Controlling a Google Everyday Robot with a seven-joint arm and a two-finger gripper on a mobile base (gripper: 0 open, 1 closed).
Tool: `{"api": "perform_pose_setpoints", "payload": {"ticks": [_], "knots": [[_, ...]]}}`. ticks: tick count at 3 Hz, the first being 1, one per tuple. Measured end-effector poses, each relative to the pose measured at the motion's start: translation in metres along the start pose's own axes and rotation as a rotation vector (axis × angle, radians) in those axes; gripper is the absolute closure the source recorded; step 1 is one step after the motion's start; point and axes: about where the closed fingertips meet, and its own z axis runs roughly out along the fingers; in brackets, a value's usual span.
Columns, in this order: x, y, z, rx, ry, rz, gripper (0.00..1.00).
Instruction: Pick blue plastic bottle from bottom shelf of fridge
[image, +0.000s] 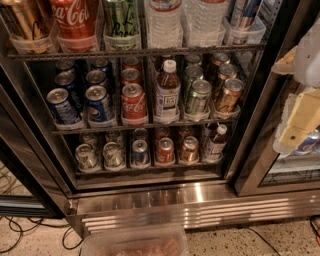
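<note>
The blue plastic bottle (216, 142) is small, with a white cap, dark reddish drink and a pale label. It stands at the right end of the bottom shelf (150, 169) of the fridge (150, 197), next to short mini cans. My gripper (298, 122) is at the right edge of the view, a pale cream shape in front of the right-hand glass door. It is to the right of the bottle and a little higher, well apart from it and outside the shelf.
A bigger white-capped brown bottle (167, 91) stands among full-size cans on the middle shelf. Water bottles (165, 22) and tall cans fill the top shelf. A black door post (260, 115) stands between bottle and gripper. A clear plastic bin (135, 242) sits on the floor; cables (20, 235) lie left.
</note>
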Motion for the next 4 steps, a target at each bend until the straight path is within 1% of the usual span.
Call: {"api": "perform_pose_setpoints", "payload": {"ticks": [1, 2, 3, 4], "knots": [[0.000, 0.000, 0.000, 0.000, 0.000, 0.000, 0.00], [0.004, 0.007, 0.015, 0.022, -0.031, 0.047, 0.00], [0.014, 0.031, 0.052, 0.035, -0.102, 0.154, 0.00], [0.025, 0.057, 0.092, 0.033, -0.205, 0.261, 0.00]]}}
